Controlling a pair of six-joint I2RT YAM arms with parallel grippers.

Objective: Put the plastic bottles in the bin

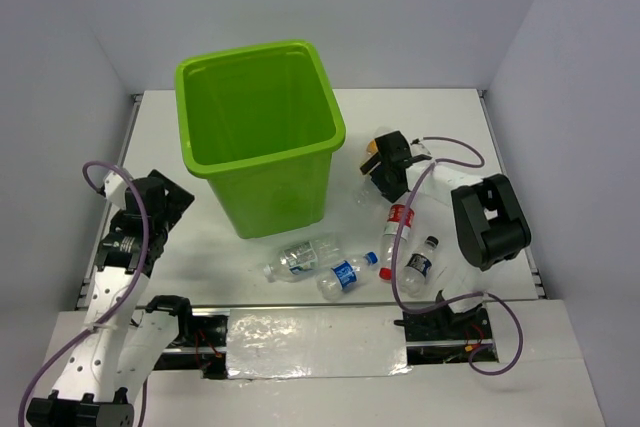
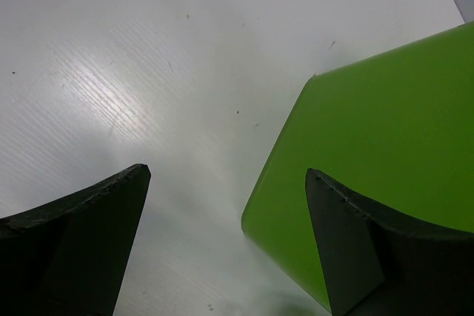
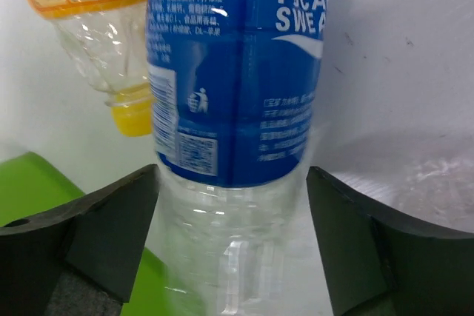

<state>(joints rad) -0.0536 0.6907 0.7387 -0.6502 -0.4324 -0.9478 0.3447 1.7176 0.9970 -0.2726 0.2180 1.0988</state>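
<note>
The lime-green bin stands upright at the table's middle. My right gripper is low beside its right wall. In the right wrist view its jaws stand open on either side of a clear bottle with a blue label, the fingers almost against its sides. An orange-labelled bottle with a yellow cap lies just beyond. Several more bottles lie near the front: a clear one, a blue-labelled one, a red-labelled one and a black-capped one. My left gripper is open and holds nothing.
The left wrist view shows bare white table and the bin's lower wall just ahead to the right. Grey walls close the table at the back and sides. A foil-covered strip runs along the near edge between the arm bases.
</note>
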